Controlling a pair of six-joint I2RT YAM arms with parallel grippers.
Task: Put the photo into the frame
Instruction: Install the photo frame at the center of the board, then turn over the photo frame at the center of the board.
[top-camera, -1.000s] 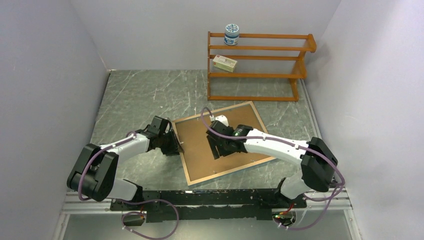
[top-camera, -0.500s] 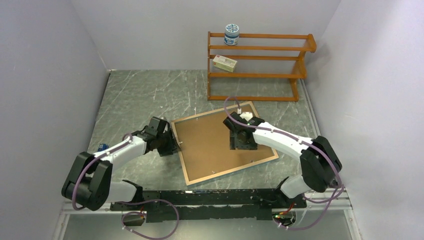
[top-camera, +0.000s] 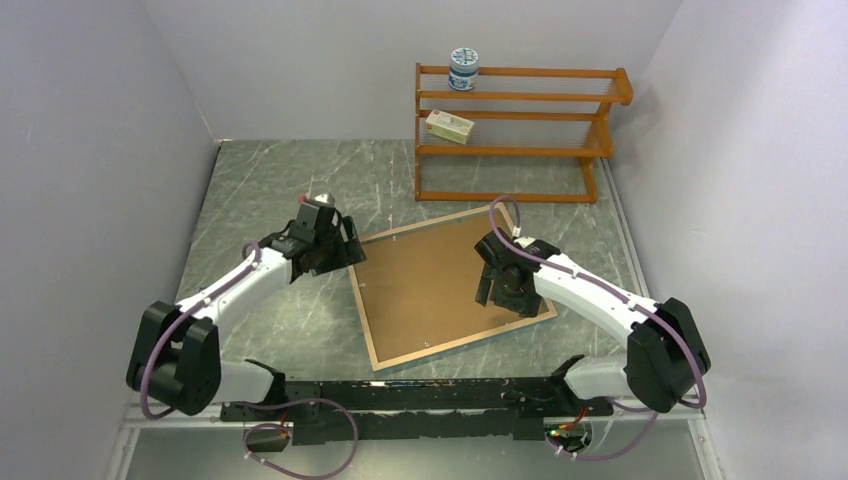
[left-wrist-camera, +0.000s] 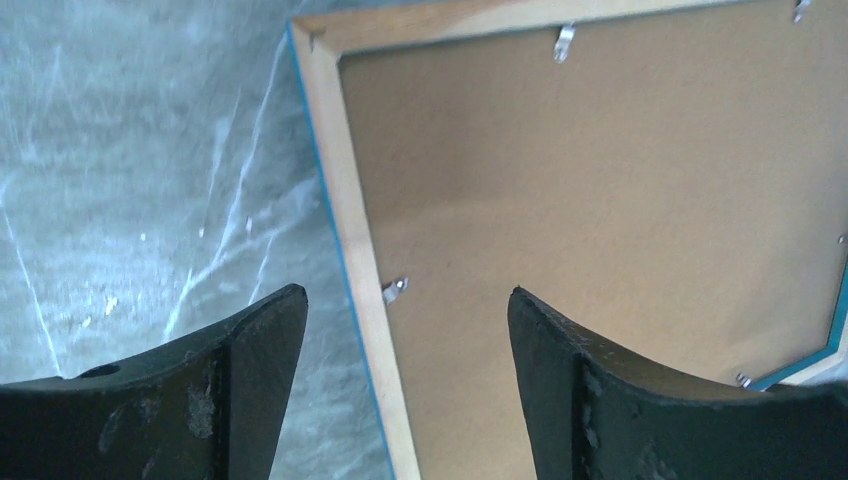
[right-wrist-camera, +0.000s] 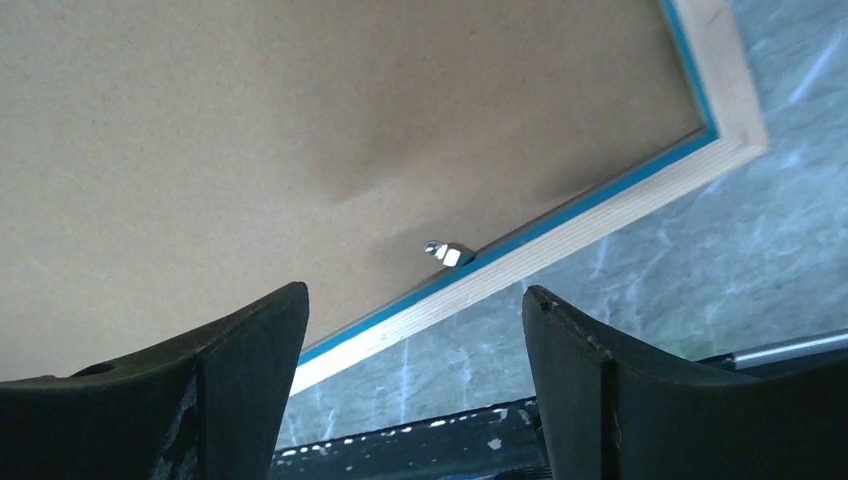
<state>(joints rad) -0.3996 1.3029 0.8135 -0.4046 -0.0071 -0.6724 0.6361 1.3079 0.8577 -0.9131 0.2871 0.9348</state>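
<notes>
Could not make out the photo; saw only backing board (top-camera: 430, 290) in the frame (left-wrist-camera: 352, 200), face-down on the tabletop (top-camera: 270, 190). Found left pincer (left-wrist-camera: 402, 295) and right pincer (right-wrist-camera: 412, 292) open, empty; since 1 second earlier, drawn apart toward opposite frame edges.

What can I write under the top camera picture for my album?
Robot's left gripper and right gripper, both open, at opposite sides of the face-down frame, brown backing board showing.

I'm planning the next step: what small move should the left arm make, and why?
Probably lower the open left gripper onto the metal tab on the frame's rim. The tab is centred in the wrist view, and the backing board already fills the frame.
</notes>
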